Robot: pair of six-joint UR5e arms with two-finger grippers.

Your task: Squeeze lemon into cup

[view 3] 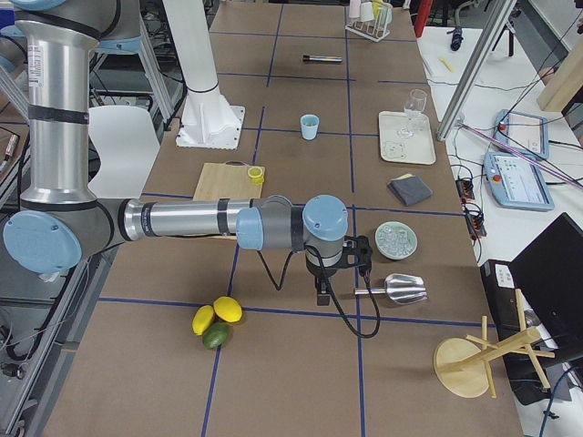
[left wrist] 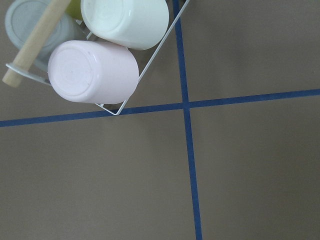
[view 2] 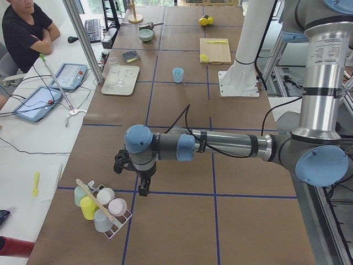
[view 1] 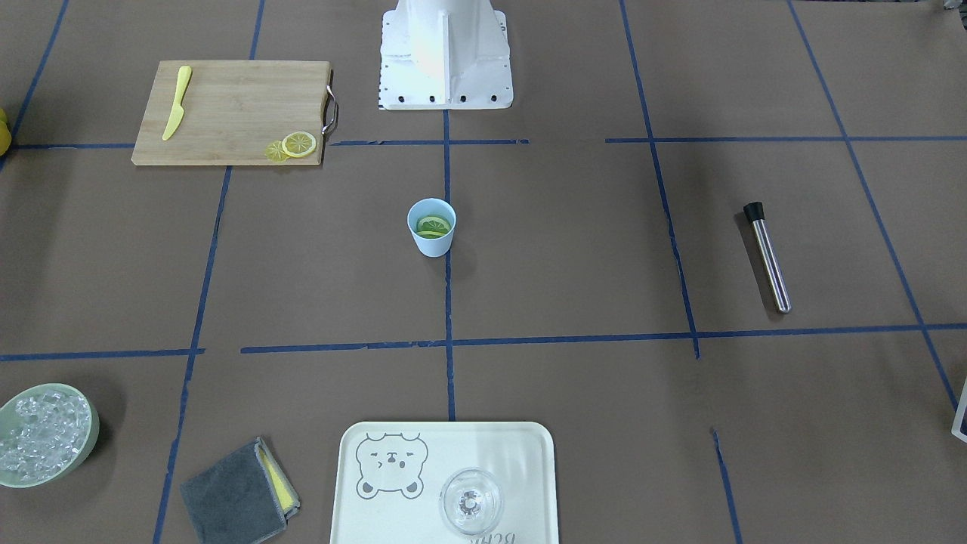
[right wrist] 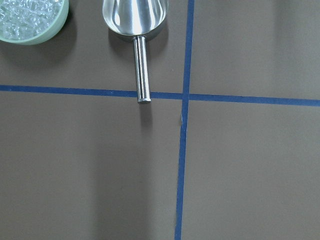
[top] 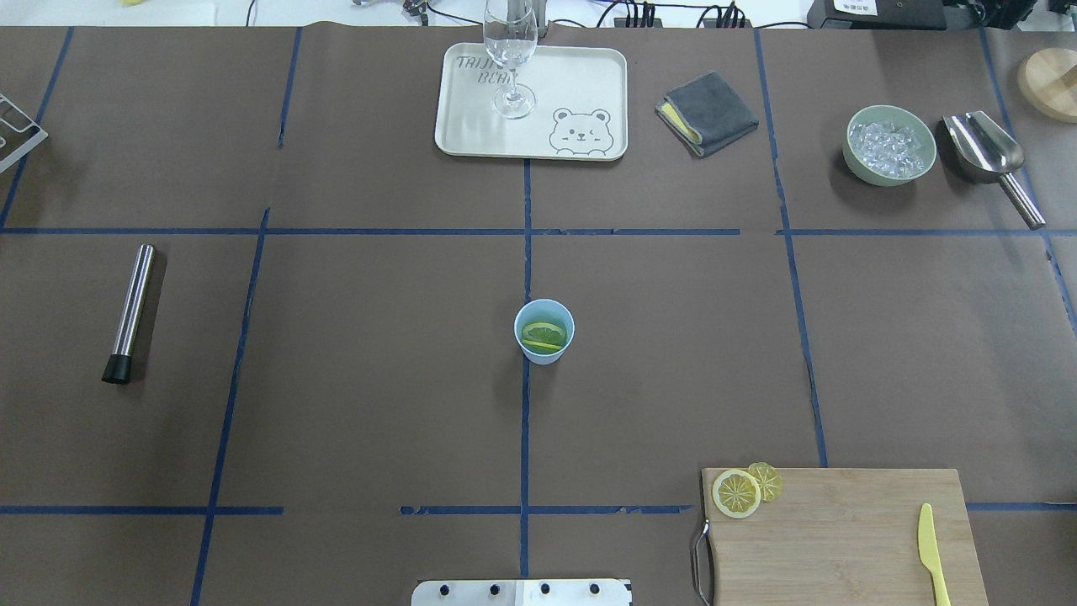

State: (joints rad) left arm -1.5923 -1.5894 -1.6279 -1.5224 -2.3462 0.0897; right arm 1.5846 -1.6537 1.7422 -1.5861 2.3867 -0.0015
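Observation:
The light-blue cup (view 1: 431, 227) stands upright at the table's middle, also in the overhead view (top: 544, 331). Lime slices (top: 543, 334) lie inside it. Two lemon slices (view 1: 299, 143) lie on the corner of the wooden cutting board (top: 841, 530). My left gripper (view 2: 142, 187) shows only in the left side view, far from the cup, beside a wire rack of cups (view 2: 102, 207); I cannot tell if it is open or shut. My right gripper (view 3: 323, 293) shows only in the right side view, next to a metal scoop (view 3: 401, 288); I cannot tell its state.
A yellow plastic knife (top: 932, 551) lies on the board. A cream tray (top: 580, 84) holds a clear stemmed glass (top: 511, 59). A grey cloth (top: 705, 112), a pale-green bowl of ice (top: 890, 145) and a steel muddler (top: 130, 311) lie around. Whole lemons (view 3: 217, 314) sit near my right arm.

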